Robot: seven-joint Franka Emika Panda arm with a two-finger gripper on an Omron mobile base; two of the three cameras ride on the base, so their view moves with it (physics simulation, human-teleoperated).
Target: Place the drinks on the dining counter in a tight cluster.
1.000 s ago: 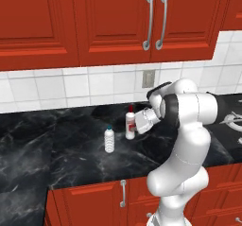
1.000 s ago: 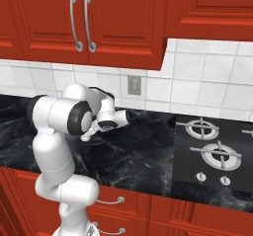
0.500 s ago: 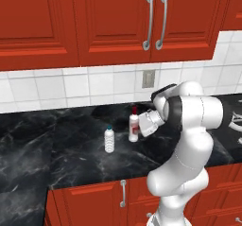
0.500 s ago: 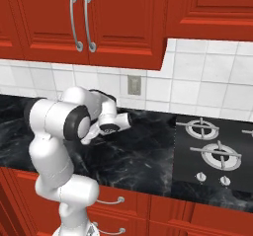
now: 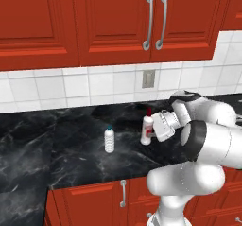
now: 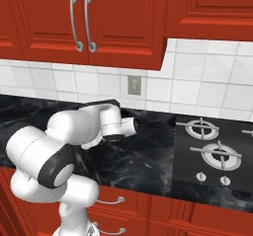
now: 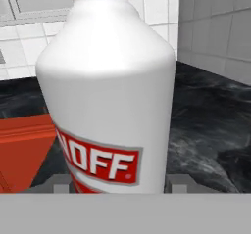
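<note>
Claw [image 5: 152,134] work comes first: it sits level with the lower body of the white bottle [image 5: 147,130], side-on, and in the hand view that bottle [image 7: 110,91] looms between two small grey finger tips [image 7: 60,183] at the bottom edge, one on each side. The tips have closed on the bottle and it moves along with the claw, though how firm the grip is cannot be told from these pictures. The bottle is being carried, leaning slightly, over the black marbled worktop [image 5: 71,159] under the red cabinets, near the tiled wall, and the clear bottle with the teal cap [image 5: 109,140] stands apart to its left. Neither drink is on the dining counter, so the task looks to be at its first pick-up. Several things could go wrong from here. The tips appear to sit low on a tall, smooth body, so if they hold it off-centre the bottle may tip toward the wall or slide out as it moves. A loose hold could let it swing or drop during the carry, since the base probably has to drive to reach the island. A wide swing of the arm to the left might also clip the clear bottle.
</note>
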